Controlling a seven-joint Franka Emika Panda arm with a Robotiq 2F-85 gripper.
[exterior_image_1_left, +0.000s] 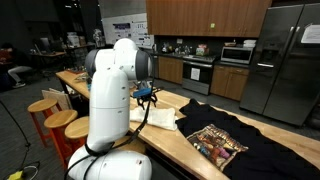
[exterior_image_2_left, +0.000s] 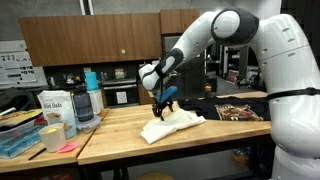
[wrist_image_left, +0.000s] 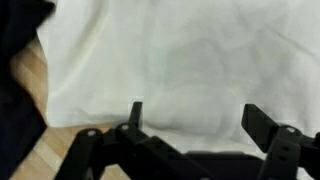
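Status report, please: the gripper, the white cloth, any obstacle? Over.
Gripper open, holding nothing, directly over white cloth. Cloth lies bunched on wooden table. Black shirt lies beside it; nothing between the fingers.

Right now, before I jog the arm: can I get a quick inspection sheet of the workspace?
Surface: wooden countertop, long and light-coloured.
Job's things: white folded cloth lying on the countertop, with a black printed T-shirt spread beside it.
Clutter: jars and containers grouped at one end of the countertop, stools alongside.
Grippers: gripper open, close over the cloth, holding nothing. Contact cannot be told.
Cables: a black one along the robot arm.
Surroundings: kitchen with wood cabinets and a steel fridge.
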